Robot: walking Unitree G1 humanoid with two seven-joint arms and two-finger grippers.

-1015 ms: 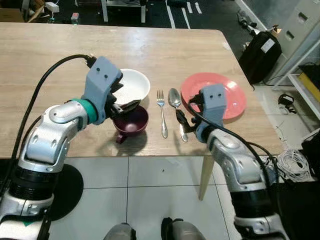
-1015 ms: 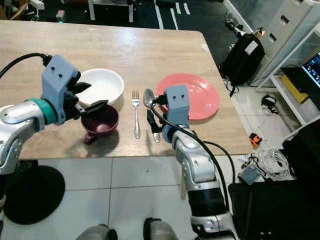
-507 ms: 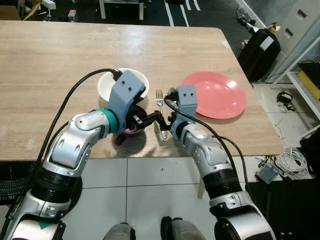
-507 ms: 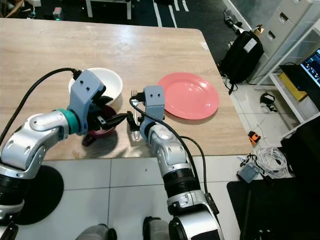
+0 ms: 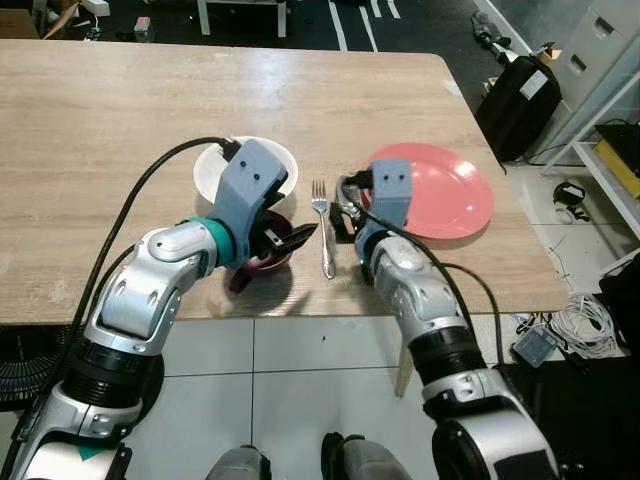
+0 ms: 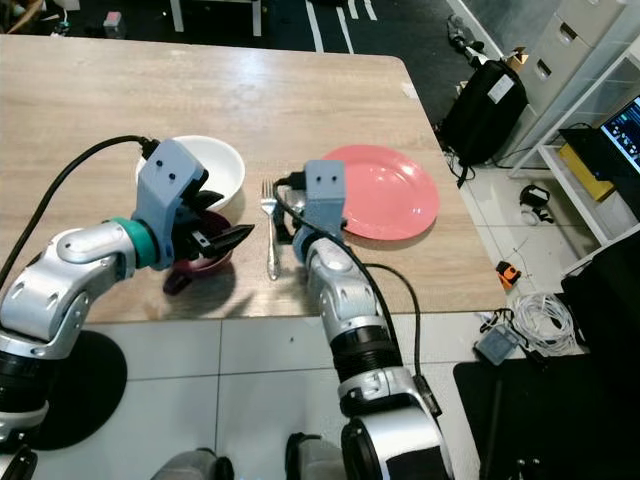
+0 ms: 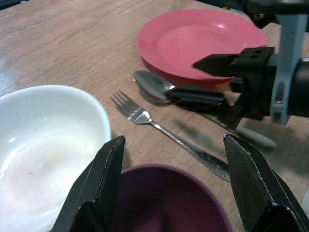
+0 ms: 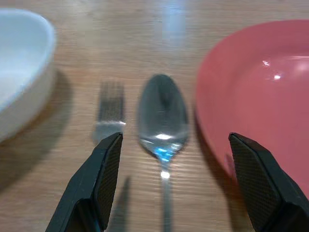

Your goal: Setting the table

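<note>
A: Where do the head views look from?

B: High above the wooden table [image 5: 120,120], facing down across it to the floor beyond.

A: And the wrist views?

B: Low and close. The left looks over the spoon [image 7: 153,86] toward the pink plate [image 7: 193,41]; the right faces that same spoon head-on.

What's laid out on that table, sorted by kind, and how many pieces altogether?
Bowls: 1, white bowl
Cups: 1, purple cup
Plates: 1, pink plate
Forks: 1, fork
Spoons: 1, spoon
Total: 5
</note>
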